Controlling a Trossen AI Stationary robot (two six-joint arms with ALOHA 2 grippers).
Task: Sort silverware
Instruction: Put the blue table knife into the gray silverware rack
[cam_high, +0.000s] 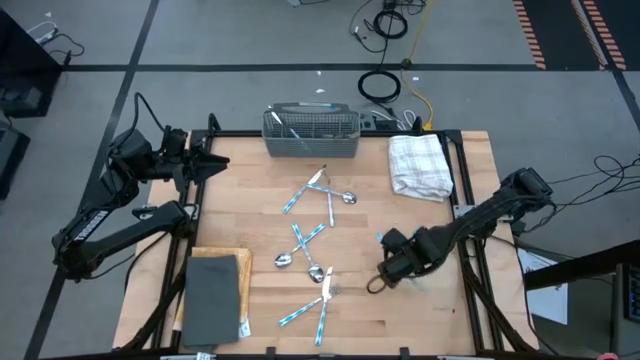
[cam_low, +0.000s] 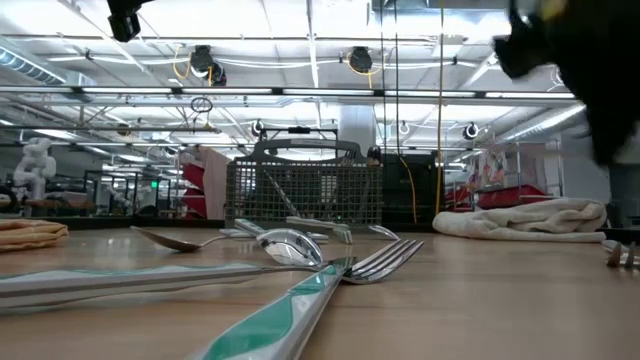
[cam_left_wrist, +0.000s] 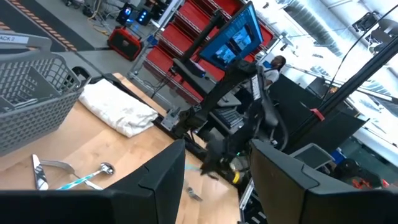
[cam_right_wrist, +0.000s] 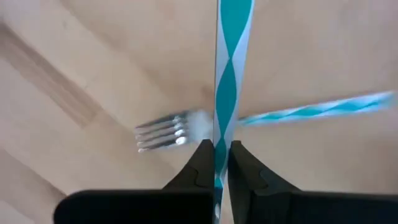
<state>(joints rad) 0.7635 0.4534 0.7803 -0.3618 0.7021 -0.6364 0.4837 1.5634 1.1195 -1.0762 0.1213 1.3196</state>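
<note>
The right gripper (cam_right_wrist: 216, 163) is low over the table (cam_high: 420, 320), near its right side, and its two fingers are squeezed tight on the striped handle of one piece of silverware (cam_right_wrist: 231, 68), with a fork (cam_right_wrist: 163, 132) lying on the wood just under it. The other forks, spoons and knives (cam_high: 318, 240) lie spread out across the middle of the table, a few more stand in the grey basket (cam_high: 311, 133) at the far edge, and a white towel (cam_high: 419, 165) sits to the right of the basket. The left gripper (cam_left_wrist: 214, 180) waits up high at the left side of the table with its fingers apart and nothing in them.
</note>
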